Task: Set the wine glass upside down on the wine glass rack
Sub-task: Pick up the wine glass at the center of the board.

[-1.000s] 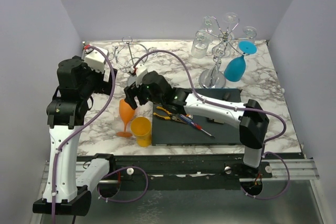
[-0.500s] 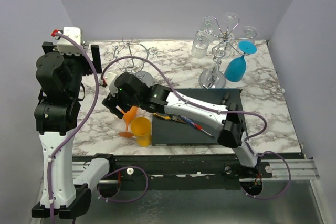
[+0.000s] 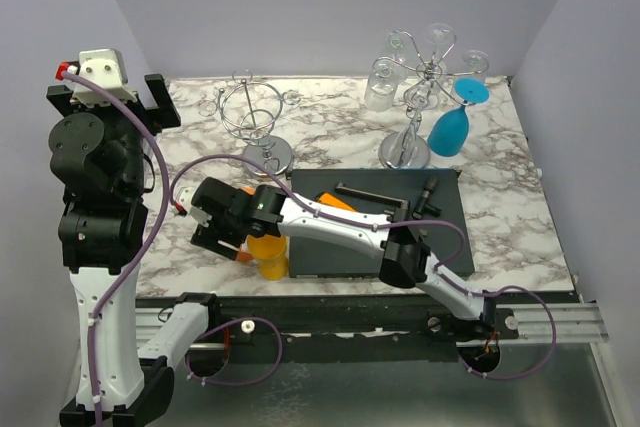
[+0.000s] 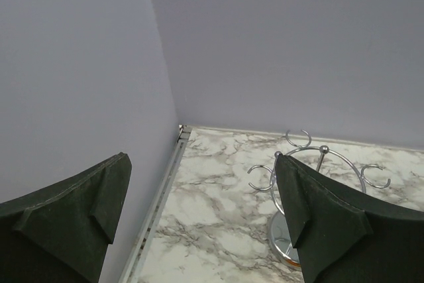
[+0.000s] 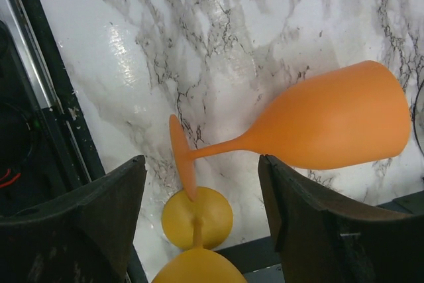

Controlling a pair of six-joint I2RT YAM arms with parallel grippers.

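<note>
Marbled desk (image 3: 520, 177), lilac walls. Orange wine glass (image 5: 338, 124) lies on its side near the front-left edge, its foot just beside a yellow glass (image 5: 197, 217). Right fingers (image 5: 86, 223) are apart, hovering either side of the stem, with no contact I can see. Left fingers (image 4: 73, 210) are wide apart, raised high, holding nothing. Small wire rack (image 3: 250, 117) stands at the far side. Tall rack (image 3: 405, 147) carries clear glasses (image 3: 380, 85) and a blue glass (image 3: 448, 129). Judgement: placement not begun; grasp, lift, inversion and hanging all remain.
</note>
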